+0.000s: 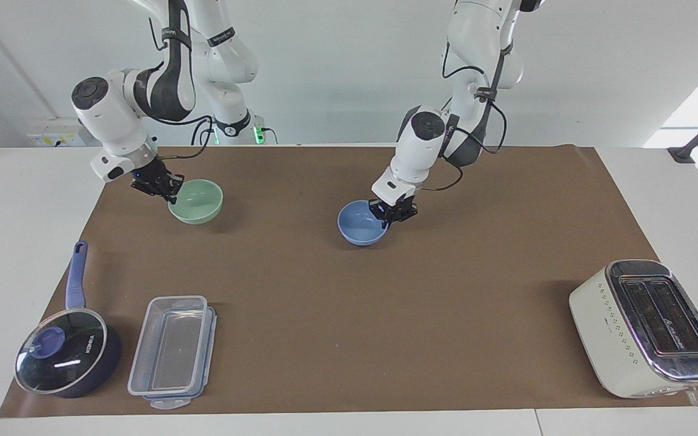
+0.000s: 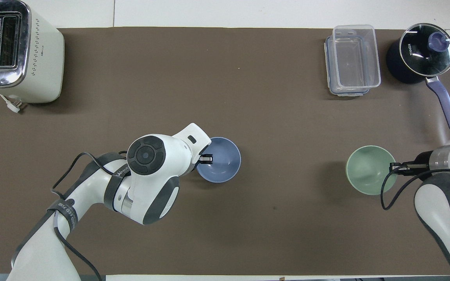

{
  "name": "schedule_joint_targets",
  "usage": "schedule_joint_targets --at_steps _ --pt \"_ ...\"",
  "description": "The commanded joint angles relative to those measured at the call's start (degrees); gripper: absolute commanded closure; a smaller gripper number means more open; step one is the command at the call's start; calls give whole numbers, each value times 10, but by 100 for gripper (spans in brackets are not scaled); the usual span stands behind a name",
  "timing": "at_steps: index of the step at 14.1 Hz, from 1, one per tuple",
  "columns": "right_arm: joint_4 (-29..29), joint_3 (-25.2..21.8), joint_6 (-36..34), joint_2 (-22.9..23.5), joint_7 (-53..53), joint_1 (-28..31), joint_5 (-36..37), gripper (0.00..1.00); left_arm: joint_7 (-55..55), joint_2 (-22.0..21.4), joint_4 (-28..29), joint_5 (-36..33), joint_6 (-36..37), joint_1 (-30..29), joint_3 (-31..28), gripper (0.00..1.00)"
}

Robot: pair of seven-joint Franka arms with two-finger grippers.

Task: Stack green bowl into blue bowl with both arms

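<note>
The blue bowl [image 1: 358,224] is at the middle of the brown mat, low on or just over it. My left gripper [image 1: 392,212] is shut on the bowl's rim at the side toward the left arm's end. In the overhead view the blue bowl [image 2: 221,160] shows with the left gripper [image 2: 206,158] at its rim. The green bowl [image 1: 197,200] hangs a little above the mat near the right arm's end. My right gripper [image 1: 166,185] is shut on its rim. In the overhead view the green bowl [image 2: 366,169] shows with the right gripper [image 2: 395,168] on it.
A cream toaster [image 1: 646,330] stands far from the robots at the left arm's end. A clear plastic container [image 1: 173,351] and a dark blue saucepan with a glass lid [image 1: 67,357] stand far from the robots at the right arm's end.
</note>
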State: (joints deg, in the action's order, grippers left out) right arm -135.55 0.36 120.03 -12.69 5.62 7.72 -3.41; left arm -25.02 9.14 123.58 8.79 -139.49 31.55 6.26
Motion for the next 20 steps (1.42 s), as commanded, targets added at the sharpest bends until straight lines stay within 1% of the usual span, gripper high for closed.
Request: schedule_joint_targets --at_steps 1,2,3,5,7,8,9,10,11,13,15,16,17,18,19,20 --pt "20 3 -25 -21 -87 -60 -6 100 10 -19 23 12 -13 11 -11 60" --pt "27 3 -29 -21 -112 -85 -6 100 4 -19 20 12 -10 9 -11 1" --pt "31 3 -35 -21 -134 -103 -6 100 1 -19 15 12 0 7 -11 0" --pt "34 3 -36 -21 -181 -141 -7 100 4 -26 -16 12 66 -7 -14 0" --pt "35 3 -27 -21 -201 -186 -15 100 17 -25 -87 11 167 -68 -13 0" --pt "34 3 -18 -20 -208 -206 -34 100 31 -22 -121 11 208 -95 -14 0" --pt "34 3 -9 -16 -208 -218 -50 100 44 -21 -150 11 245 -120 -14 0" --pt "34 3 -1 -9 -208 -231 -60 100 54 -22 -166 7 271 -144 -15 0" --pt "35 3 15 2 -209 -253 -76 100 69 -29 -173 3 291 -172 -16 0" --pt "45 3 48 29 -212 -277 -109 100 137 -50 -184 -9 333 -237 -16 0" --pt "84 3 50 68 -218 -300 -116 100 220 -75 -185 -14 368 -297 -16 0" --pt "112 3 49 89 -234 -315 -116 100 249 -86 -188 -23 392 -315 -17 0" --pt "139 3 47 120 -259 -329 -115 100 271 -96 -204 -49 421 -327 -16 0" --pt "156 3 52 143 -286 -353 -116 100 281 -97 -233 -67 462 -330 -16 0" --pt "158 3 70 155 -310 -368 -115 100 281 -91 -274 -79 511 -329 -16 0" --pt "158 3 92 157 -321 -372 -115 100 283 -88 -303 -91 553 -329 -16 0"
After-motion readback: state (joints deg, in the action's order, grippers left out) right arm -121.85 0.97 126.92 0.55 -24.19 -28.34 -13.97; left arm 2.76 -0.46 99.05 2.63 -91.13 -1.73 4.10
